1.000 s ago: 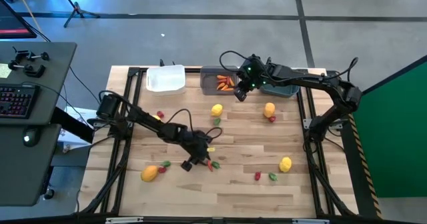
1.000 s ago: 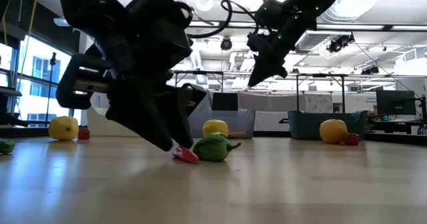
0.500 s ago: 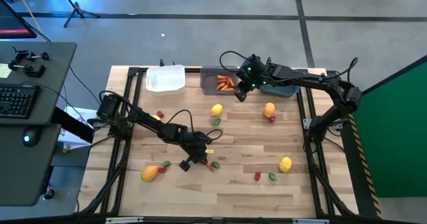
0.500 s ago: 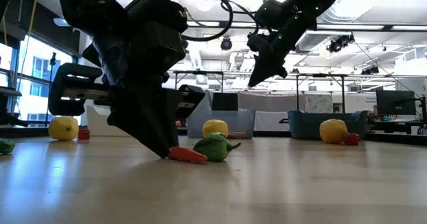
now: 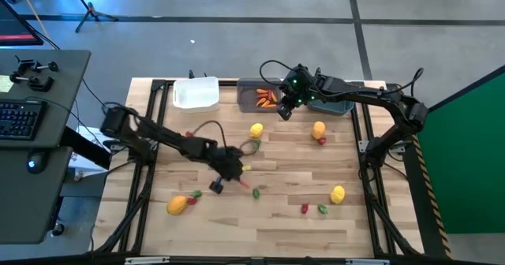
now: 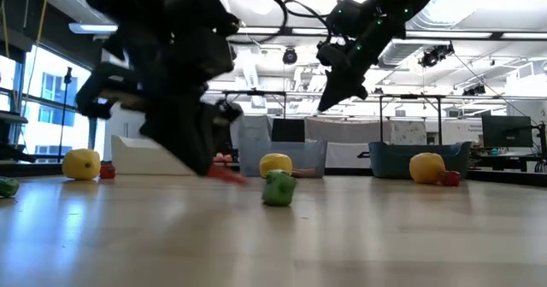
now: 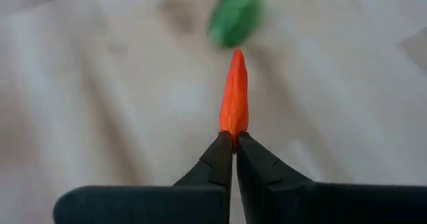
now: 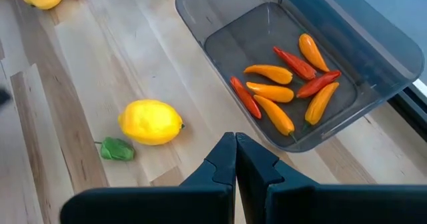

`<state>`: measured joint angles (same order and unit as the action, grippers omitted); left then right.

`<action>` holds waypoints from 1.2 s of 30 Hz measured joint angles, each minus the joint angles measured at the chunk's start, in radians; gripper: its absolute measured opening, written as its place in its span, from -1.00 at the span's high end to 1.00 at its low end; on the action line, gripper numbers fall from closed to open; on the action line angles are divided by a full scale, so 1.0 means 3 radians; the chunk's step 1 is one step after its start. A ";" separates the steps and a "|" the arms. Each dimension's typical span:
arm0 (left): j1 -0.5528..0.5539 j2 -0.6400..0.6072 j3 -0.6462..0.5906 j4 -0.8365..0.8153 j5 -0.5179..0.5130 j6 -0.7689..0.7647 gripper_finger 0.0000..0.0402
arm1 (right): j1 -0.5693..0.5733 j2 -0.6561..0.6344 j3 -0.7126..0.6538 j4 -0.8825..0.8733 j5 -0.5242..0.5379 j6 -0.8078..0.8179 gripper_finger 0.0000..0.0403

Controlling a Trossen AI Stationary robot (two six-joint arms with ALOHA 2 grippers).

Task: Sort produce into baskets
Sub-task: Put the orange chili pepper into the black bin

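The left gripper (image 7: 234, 139) had lifted a red chili (image 7: 234, 104) off the desk (image 5: 284, 218), clamped at its tip; that thin hold risked dropping it. The right gripper (image 8: 235, 144), closed, hovered by the grey bin (image 8: 373, 71).

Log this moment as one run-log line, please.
left gripper: shut on orange-red chili, just above table | right gripper: shut, empty, beside grey bin | grey bin: eight chilies inside

Lab, we judge | desk with keyboard (image 5: 17, 119) at 9 o'clock | tripod (image 5: 88, 6) at 11 | ceiling lights (image 6: 438, 55), benches behind table (image 5: 284, 225)
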<state>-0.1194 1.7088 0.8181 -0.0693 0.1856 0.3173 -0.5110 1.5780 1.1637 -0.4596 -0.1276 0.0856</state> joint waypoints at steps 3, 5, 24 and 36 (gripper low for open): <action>0.0190 -0.0277 0.0000 -0.0304 -0.0258 -0.0258 1.00 | 0.0000 0.0000 0.0000 0.0051 0.0000 0.0000 1.00; 0.0372 -0.0458 -0.0001 -0.0421 -0.0341 -0.0537 1.00 | 0.0000 0.0001 0.0000 0.0056 0.0000 0.0000 1.00; 0.2175 -0.0186 0.0753 -0.0161 -0.0987 -0.1819 1.00 | 0.0003 0.0001 -0.0001 0.0196 0.0093 0.0186 1.00; 0.2411 0.0648 0.1537 -0.0351 -0.0102 -0.1680 0.96 | 0.0004 0.0001 -0.0001 0.0180 0.0165 0.0388 1.00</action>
<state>0.6039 1.9032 1.2791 -0.1746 0.1549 -0.1866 -0.5098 1.5784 1.1633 -0.4057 -0.0780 0.2020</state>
